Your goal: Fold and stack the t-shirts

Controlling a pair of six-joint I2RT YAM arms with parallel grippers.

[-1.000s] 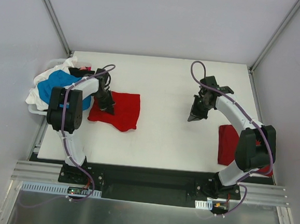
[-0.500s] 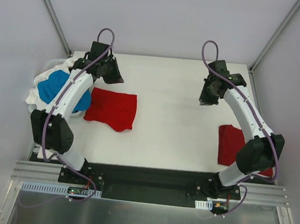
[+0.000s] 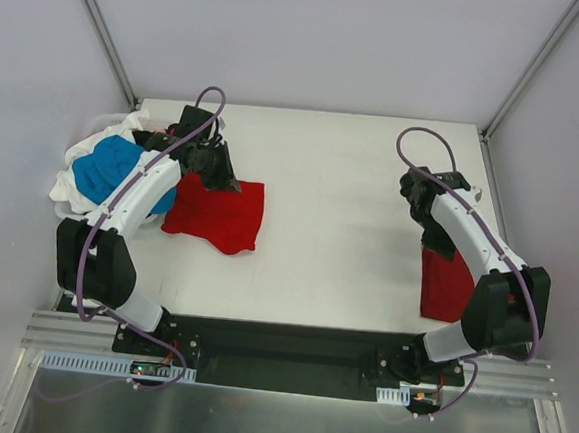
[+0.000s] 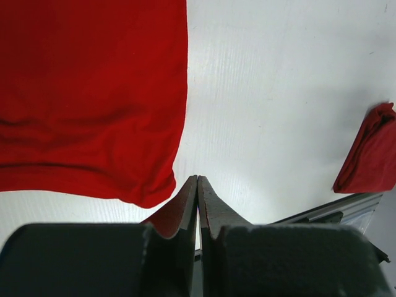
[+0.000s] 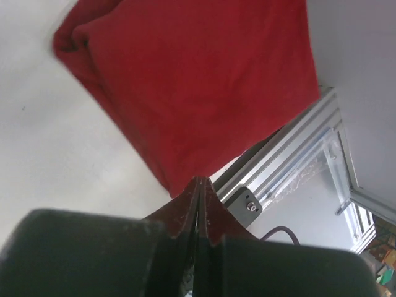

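Red cloth t-shirt point(image 3: 216, 214), a flat half-folded rectangle, lies left of centre on the white table point(image 3: 342, 181). It looks soft, light and limp, best pinched at a corner hem. Left gripper point(image 4: 197, 180) hangs by its far edge, clenched empty. Right gripper point(image 5: 199, 181), likewise clamped on nothing, hangs above the folded red shirt point(image 3: 447, 284).

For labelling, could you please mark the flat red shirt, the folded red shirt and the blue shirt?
flat red shirt point(image 3: 217, 219), top view, middle
folded red shirt point(image 3: 445, 289), top view, middle
blue shirt point(image 3: 98, 169), top view, middle
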